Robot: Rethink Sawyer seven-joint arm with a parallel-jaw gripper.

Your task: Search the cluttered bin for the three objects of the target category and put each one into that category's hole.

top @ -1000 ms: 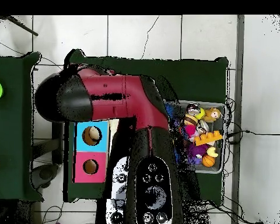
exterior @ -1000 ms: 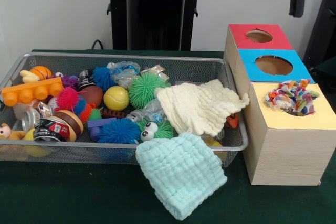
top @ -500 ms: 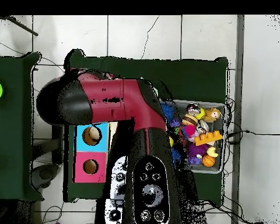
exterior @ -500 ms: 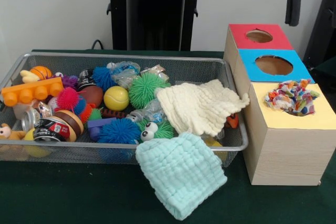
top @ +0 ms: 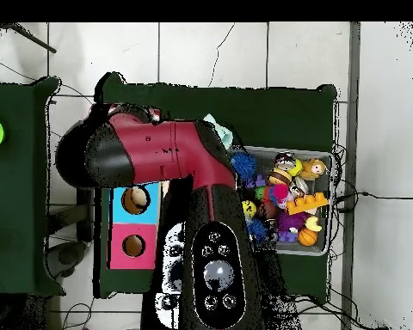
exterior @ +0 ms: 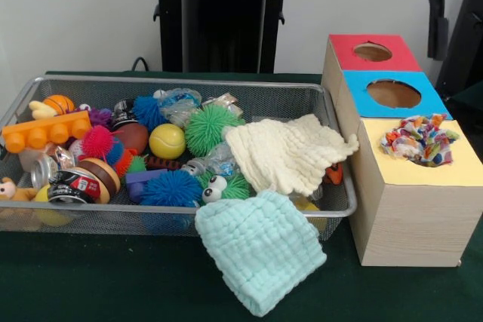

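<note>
Clearly cloths are the target: a patterned cloth [exterior: 419, 139] already sits in the yellow hole [exterior: 423, 157]. The cream cloth [exterior: 287, 154] lies at the bin's [exterior: 181, 81] right end, and the mint cloth [exterior: 260, 246] droops over its front rim, apt to slide off onto the table if snagged. The gripper's fingers are apart.

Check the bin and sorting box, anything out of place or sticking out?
Two things. The light blue cloth hangs over the wire bin's near rim, half out on the table. The multicoloured cloth is bunched in the yellow hole, sticking up instead of dropped through. The cream cloth lies inside the bin.
</note>
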